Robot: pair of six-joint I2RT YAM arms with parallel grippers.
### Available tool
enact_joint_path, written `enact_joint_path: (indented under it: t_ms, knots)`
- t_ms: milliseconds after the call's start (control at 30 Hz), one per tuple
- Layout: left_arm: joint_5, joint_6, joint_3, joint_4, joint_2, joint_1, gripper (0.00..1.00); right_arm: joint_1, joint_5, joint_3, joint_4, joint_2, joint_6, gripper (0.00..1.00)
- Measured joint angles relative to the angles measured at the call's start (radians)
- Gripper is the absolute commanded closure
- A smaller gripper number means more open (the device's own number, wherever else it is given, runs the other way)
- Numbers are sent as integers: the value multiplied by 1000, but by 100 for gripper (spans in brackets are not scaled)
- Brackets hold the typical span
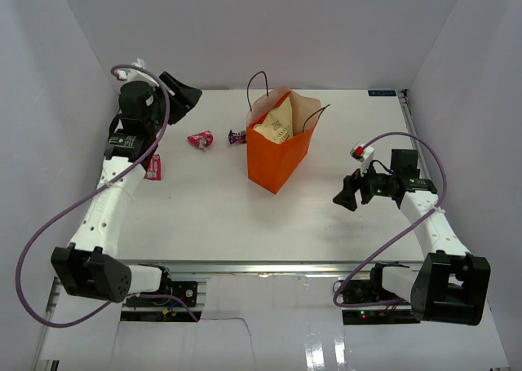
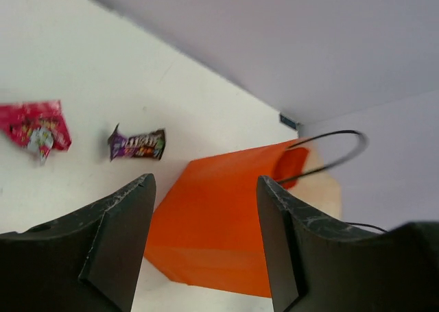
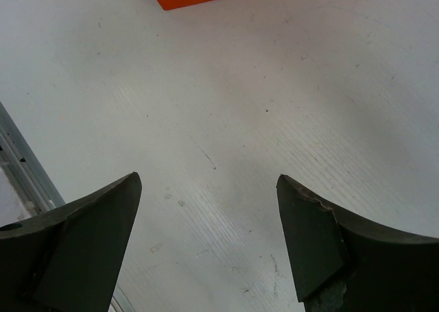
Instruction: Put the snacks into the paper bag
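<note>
Orange paper bag stands upright between both wide-open, empty grippers, left gripper raised beyond the pink-red packet (purple packet beside it), right gripper well apart.

We see a white table filling the middle of the top view, its surface lightly scuffed and speckled in the right wrist view. Pale grey walls enclose it at the back and both sides. A metal rail runs along its near edge, and a small dark label sits at the upper right corner.
</note>
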Motion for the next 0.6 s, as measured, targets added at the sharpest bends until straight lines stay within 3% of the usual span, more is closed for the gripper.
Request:
enact_joint_path:
  t_ms: [100, 300, 600]
  knots:
    - [29, -49, -78, 25, 91, 29, 28, -2, 0, 9, -7, 13, 0, 14]
    - [181, -66, -125, 119, 420, 28, 28, -5, 1, 26, -22, 16, 0, 14]
    - [296, -44, 24, 175, 731, 26, 27, -5, 1, 26, -30, 18, 0, 14]
